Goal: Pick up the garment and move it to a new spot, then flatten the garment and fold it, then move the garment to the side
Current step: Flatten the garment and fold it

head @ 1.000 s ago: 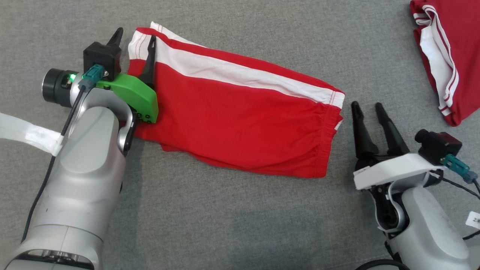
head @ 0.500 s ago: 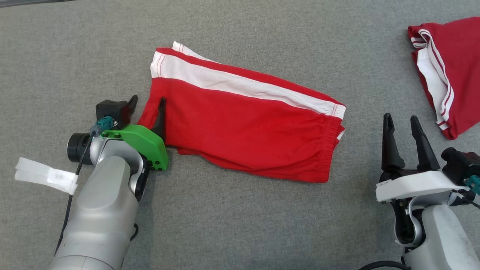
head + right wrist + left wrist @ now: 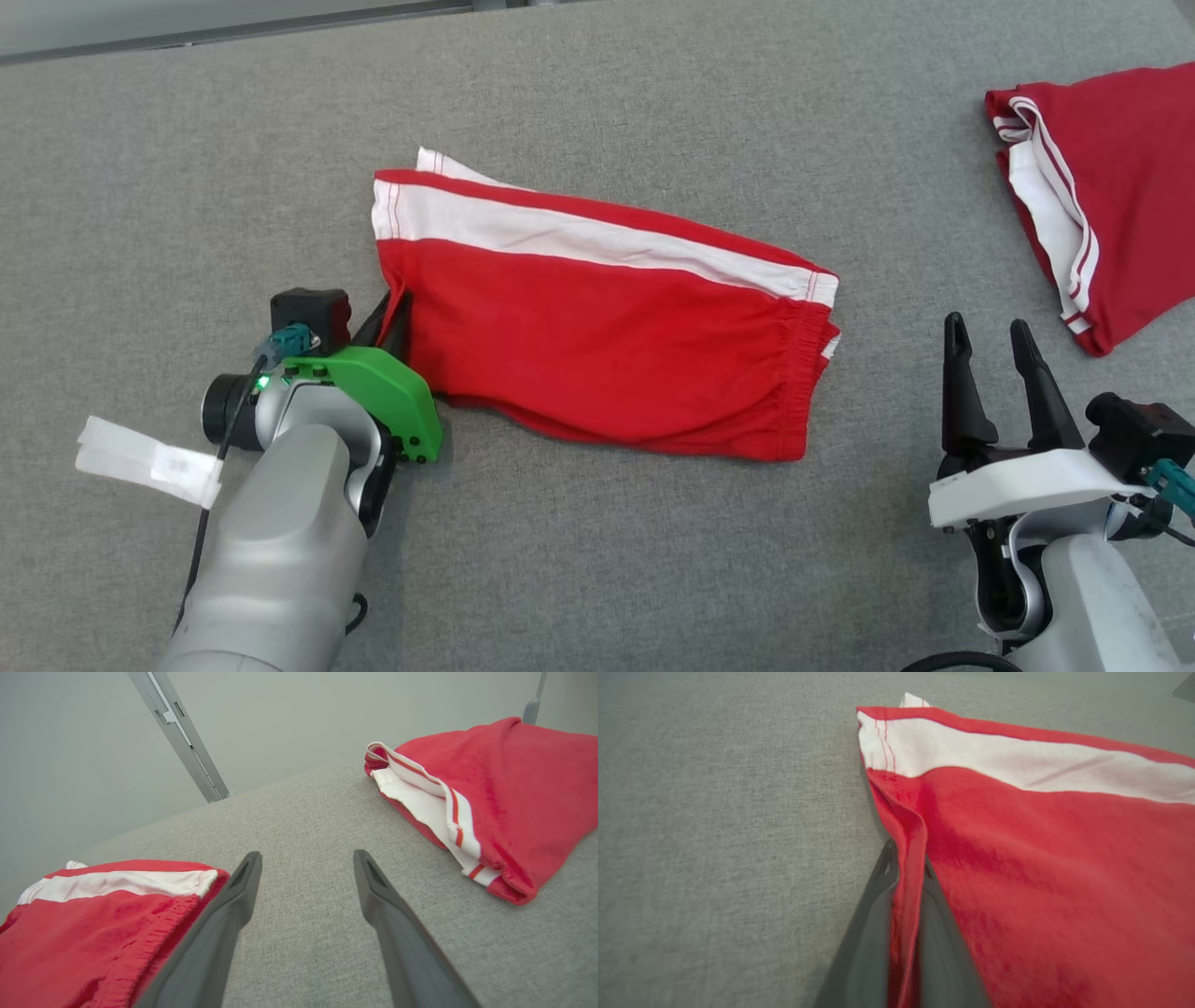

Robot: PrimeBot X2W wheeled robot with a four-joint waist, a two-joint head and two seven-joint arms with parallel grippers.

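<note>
Grey cloth-covered work surface [image 3: 597,103], plain pale wall behind it, soft even light.

Head view: the surface is a fine-textured mid grey and runs to the bottom, left and right edges of the frame. Along the top left a dark edge line [image 3: 233,33] slants across, with a pale strip [image 3: 140,17] above it; whether that strip is floor or wall, cannot tell. Right wrist view: the wall [image 3: 70,742] is a flat grey-green, unmarked. A metal strut [image 3: 181,737] leans from the upper left down to the surface's far edge, and a second, thinner post [image 3: 531,709] stands at the upper right. Shadows are faint and soft-edged, with no glare.
</note>
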